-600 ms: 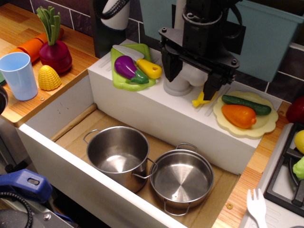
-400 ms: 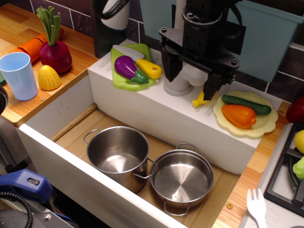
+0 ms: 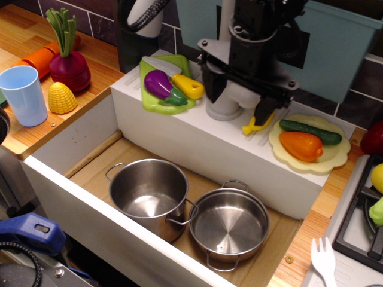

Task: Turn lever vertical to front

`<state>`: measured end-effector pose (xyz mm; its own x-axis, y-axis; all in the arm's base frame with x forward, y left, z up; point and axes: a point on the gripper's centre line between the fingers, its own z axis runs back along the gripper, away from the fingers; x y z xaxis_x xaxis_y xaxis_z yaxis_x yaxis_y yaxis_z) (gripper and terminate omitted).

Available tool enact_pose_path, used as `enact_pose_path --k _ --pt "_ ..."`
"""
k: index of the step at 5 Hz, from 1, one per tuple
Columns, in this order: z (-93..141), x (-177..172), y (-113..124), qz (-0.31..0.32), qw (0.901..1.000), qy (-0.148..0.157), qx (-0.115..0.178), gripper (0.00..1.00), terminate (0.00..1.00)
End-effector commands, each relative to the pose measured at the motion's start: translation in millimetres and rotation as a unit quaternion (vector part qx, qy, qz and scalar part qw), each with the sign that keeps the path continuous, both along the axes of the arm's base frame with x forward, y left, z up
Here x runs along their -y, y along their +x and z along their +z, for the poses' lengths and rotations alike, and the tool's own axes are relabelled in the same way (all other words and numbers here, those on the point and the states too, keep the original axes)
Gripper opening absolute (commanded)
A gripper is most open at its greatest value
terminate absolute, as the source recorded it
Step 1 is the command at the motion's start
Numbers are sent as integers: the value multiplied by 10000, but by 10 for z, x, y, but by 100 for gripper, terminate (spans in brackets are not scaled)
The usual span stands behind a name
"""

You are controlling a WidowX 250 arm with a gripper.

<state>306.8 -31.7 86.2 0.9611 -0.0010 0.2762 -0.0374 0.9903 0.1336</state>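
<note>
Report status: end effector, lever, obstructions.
End effector open, fingers straddling faucet base. Lever hidden behind it, angle unknown. Yellow toy beside the right finger.

Two pots are set side by side in the sink, the deeper pot to the left of the shallower pot. Behind them, on the ledge, a board of toy vegetables lies left of the faucet base, and a plate of vegetables lies to its right. The gripper is held over the faucet base. A cup and a toy corn are placed on the counter left of the sink.
</note>
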Motion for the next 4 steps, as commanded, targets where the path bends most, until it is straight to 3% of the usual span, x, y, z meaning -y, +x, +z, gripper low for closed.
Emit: enact_pose_path --k 1,4 --pt "161 -57 313 -114 9991 33 409 100 0" --pt "248 -156 675 -521 9973 14 511 100 0"
